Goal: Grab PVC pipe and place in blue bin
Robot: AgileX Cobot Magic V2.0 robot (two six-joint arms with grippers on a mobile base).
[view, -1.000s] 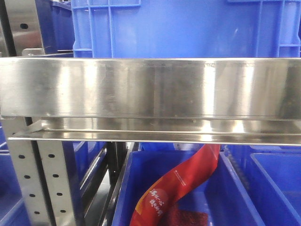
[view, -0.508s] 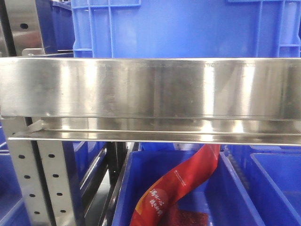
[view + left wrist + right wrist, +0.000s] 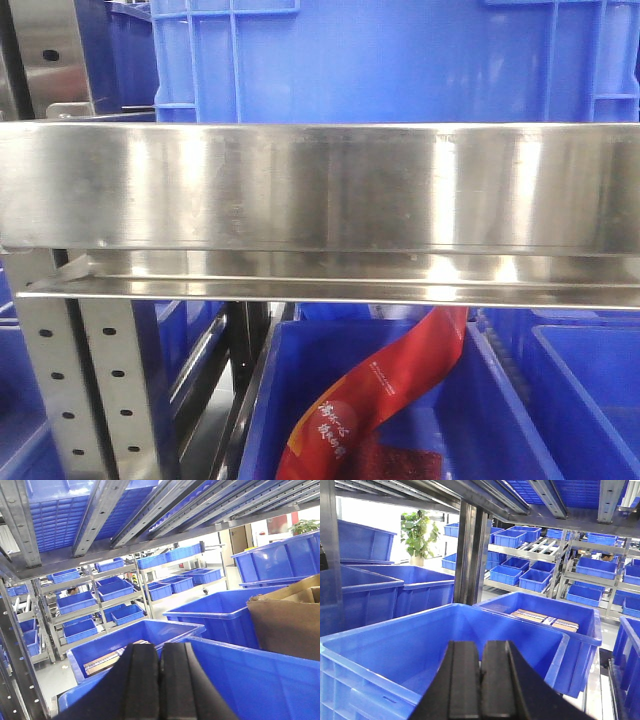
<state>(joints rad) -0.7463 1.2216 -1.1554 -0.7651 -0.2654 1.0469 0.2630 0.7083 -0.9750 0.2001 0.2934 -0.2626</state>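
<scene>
No PVC pipe shows in any view. My left gripper [image 3: 159,652] is shut and empty, its black fingers pressed together above the rim of a blue bin [image 3: 280,680]. My right gripper [image 3: 480,652] is shut and empty over the open hollow of a large blue bin [image 3: 380,650]. In the front view neither gripper shows; a steel shelf rail [image 3: 320,190] fills the middle, with a blue bin [image 3: 270,420] below holding a red packet [image 3: 380,400].
A brown cardboard box [image 3: 287,615] sits right of the left gripper. Blue bins holding flat cardboard packs lie beyond each gripper [image 3: 102,662] [image 3: 545,620]. A steel upright post [image 3: 470,550] stands ahead. Shelf racks with several blue bins fill the background. A large blue crate [image 3: 400,60] sits on the upper shelf.
</scene>
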